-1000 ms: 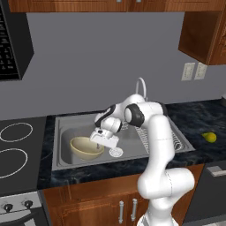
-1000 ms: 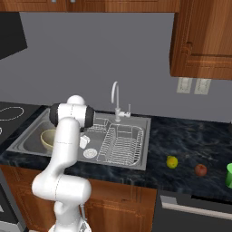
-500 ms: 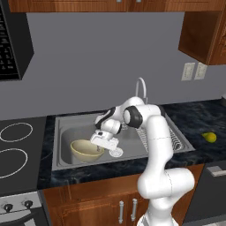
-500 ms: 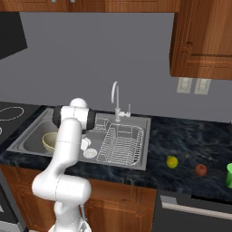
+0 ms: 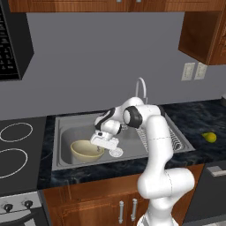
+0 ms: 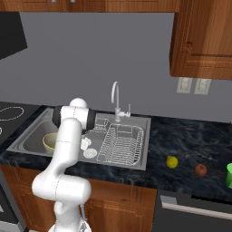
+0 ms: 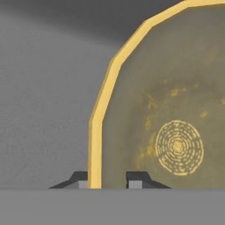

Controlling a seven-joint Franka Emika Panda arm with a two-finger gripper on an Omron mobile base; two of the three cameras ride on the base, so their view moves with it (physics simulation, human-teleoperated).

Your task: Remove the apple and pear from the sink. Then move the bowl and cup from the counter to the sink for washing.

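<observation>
The hand (image 5: pixel 102 142) is open around the rim of the bowl (image 5: pixel 87 150), one finger inside and one outside, with the bowl low in the left basin of the sink (image 5: pixel 66 163). I'd say the bowl is nearly delivered. Along the worktop (image 6: pixel 190 149) to the right, the pear (image 6: pixel 171 161) and apple (image 6: pixel 200 170) lie clear of the sink, and the green cup (image 6: pixel 229 176) beyond them waits its turn

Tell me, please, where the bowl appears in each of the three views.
Left base view: the bowl lies low left of centre, in the sink.
Right base view: far left, beside the arm.
Hand view: right half, its rim between the fingertips.
Shared landmark: the sink's grey floor.
</observation>
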